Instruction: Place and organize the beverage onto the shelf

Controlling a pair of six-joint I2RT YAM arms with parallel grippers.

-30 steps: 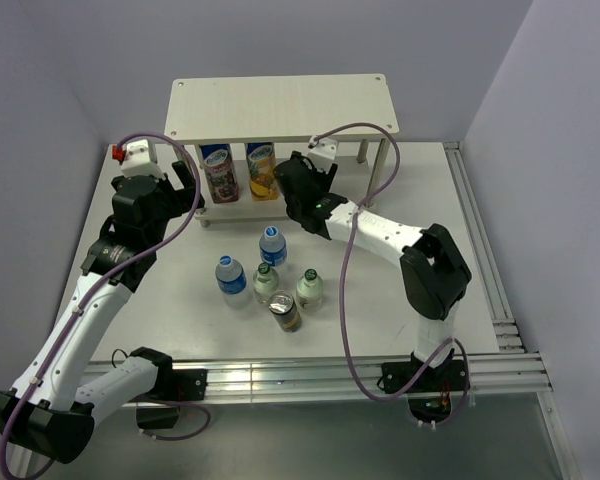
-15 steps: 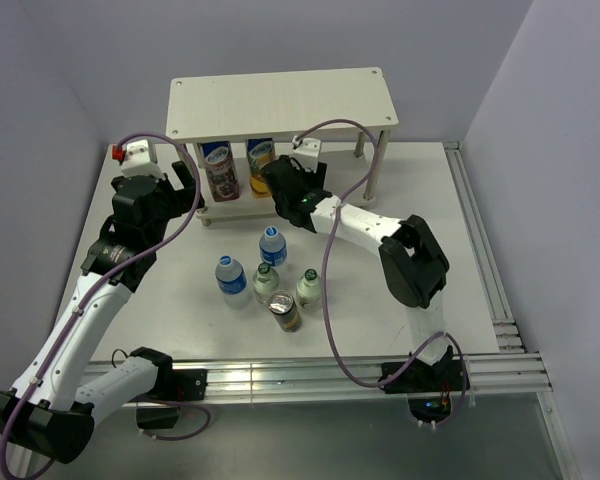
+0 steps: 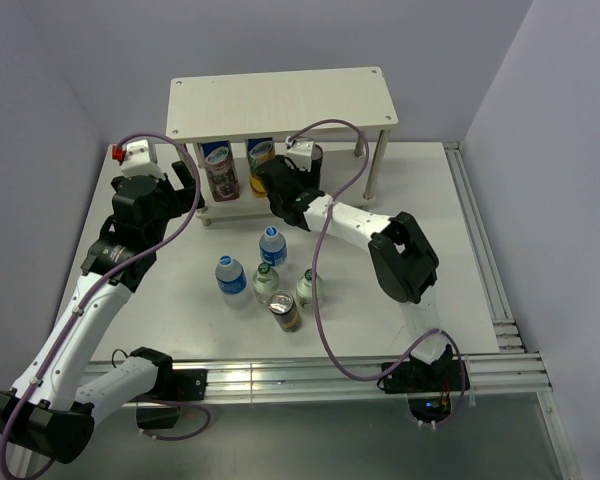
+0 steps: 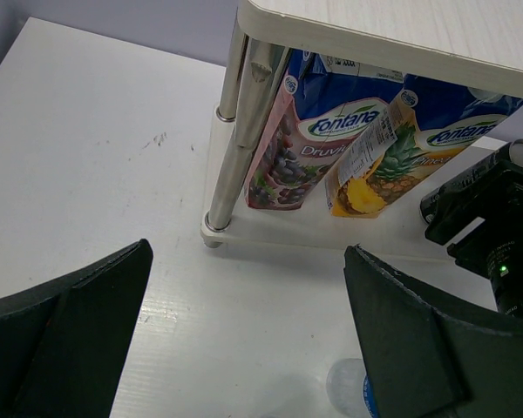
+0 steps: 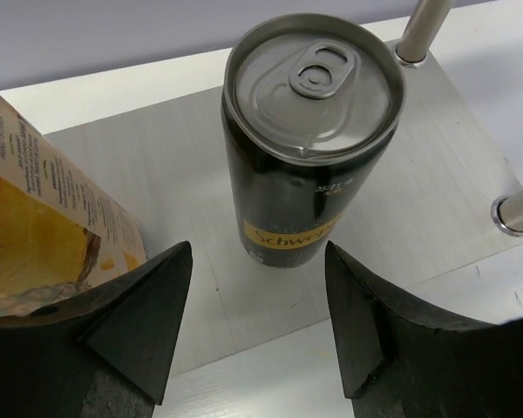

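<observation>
**One can shelved**

Our left gripper [image 4: 248, 348] hung spread wide, empty, before the cream wood-look two-tier shelf [image 3: 280, 100]. On its lower board we saw a berry-printed juice carton [image 4: 288, 148], a pineapple-printed carton [image 4: 392, 157], then an upright dark aluminium can [image 5: 309, 131]. Our right gripper [image 5: 257, 322], jaws parted, faced that can without touching. On the white table [image 3: 430, 200] clustered two clear blue-labelled plastic bottles [image 3: 230, 278], two green glass bottles [image 3: 266, 282], another dark can [image 3: 285, 311].

White table [image 3: 450, 230]. Shelf [image 3: 280, 100] stands on it at upper centre of the top view. Upright cluster at frame centre: upper plastic bottle [image 3: 271, 243], left plastic bottle [image 3: 229, 277], left glass bottle [image 3: 266, 281], right glass bottle [image 3: 307, 287], and dark can [image 3: 285, 310] lowest, just beside both glass ones.
</observation>
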